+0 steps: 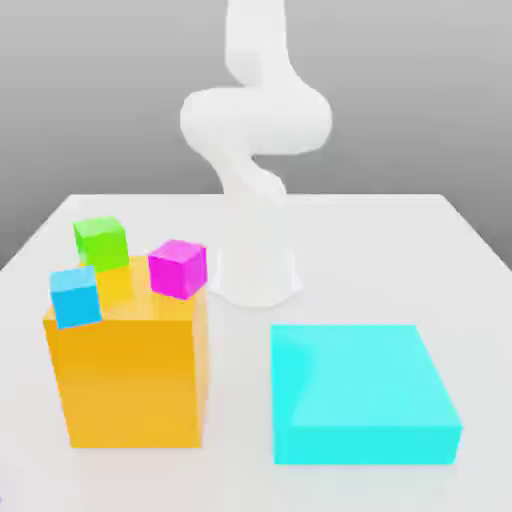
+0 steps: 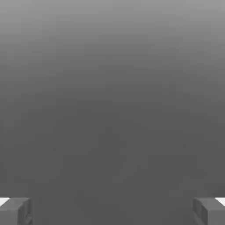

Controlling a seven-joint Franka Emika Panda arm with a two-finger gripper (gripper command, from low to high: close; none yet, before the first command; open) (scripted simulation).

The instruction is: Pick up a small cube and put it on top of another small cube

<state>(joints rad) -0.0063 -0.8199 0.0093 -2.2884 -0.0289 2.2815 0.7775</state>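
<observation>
A small glossy magenta cube [image 1: 178,268] sits at the back corner of a tall orange block [image 1: 130,385], on the exterior view's right side of its top. A small green cube [image 1: 100,242] and a small blue cube [image 1: 76,296] rest on the same top, toward the exterior view's left. My white arm [image 1: 255,130] rises from its base behind the blocks and leaves the picture at the top. In the hand view my gripper [image 2: 112,212] is open, its grey fingertips [image 2: 15,212] far apart with nothing between them, facing plain grey background.
A low, wide cyan block [image 1: 360,395] lies on the white table [image 1: 420,240] at the exterior view's right, in front of the arm's base [image 1: 255,280]. Bare table surrounds both blocks.
</observation>
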